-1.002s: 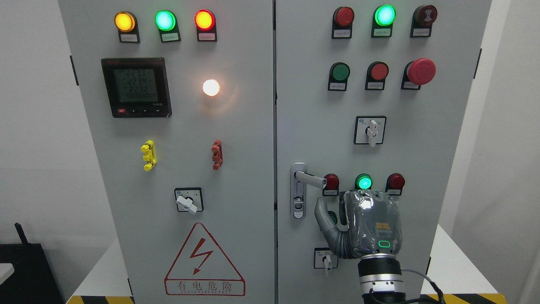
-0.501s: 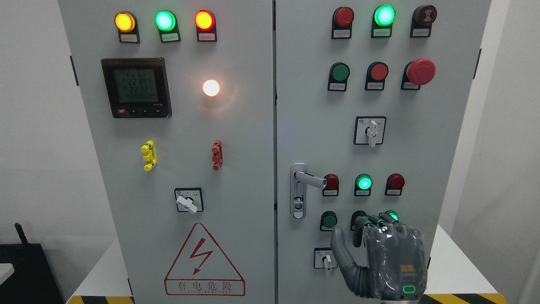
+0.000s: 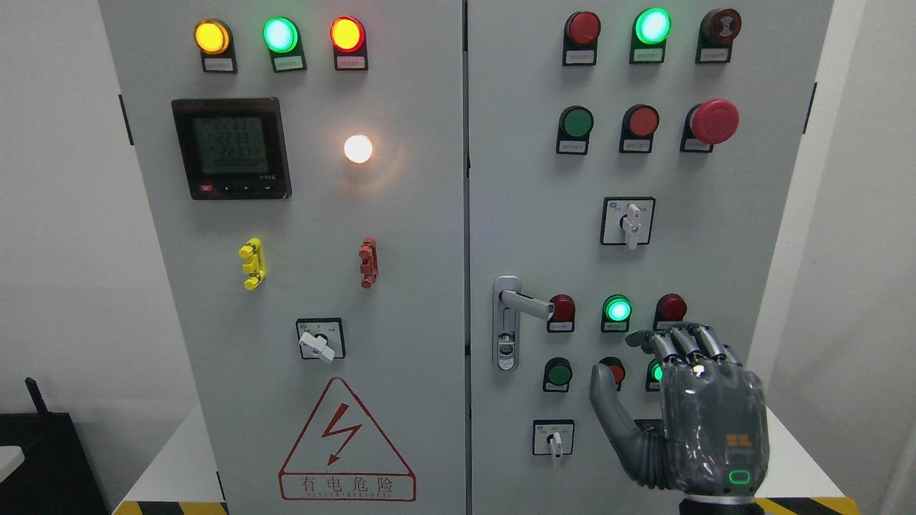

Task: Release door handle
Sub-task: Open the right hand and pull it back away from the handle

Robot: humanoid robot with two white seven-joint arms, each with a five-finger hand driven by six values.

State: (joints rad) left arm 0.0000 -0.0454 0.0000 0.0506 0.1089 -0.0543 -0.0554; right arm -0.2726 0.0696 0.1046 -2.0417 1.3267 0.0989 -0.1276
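Since the grey right robot hand (image 3: 687,408) hangs with fingers loosely extended and grasping nothing, the silver metal lever door handle (image 3: 526,302) lies clear of it at about ten o'clock, its long axis horizontal. The left arm is out of the head view. Between them sit a round green push button (image 3: 557,373) and a red one (image 3: 614,372); withdrawal looks unobstructed.

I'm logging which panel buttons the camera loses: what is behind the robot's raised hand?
The right hand partly covers a red button and a lit green one; anything else behind its palm is hidden.
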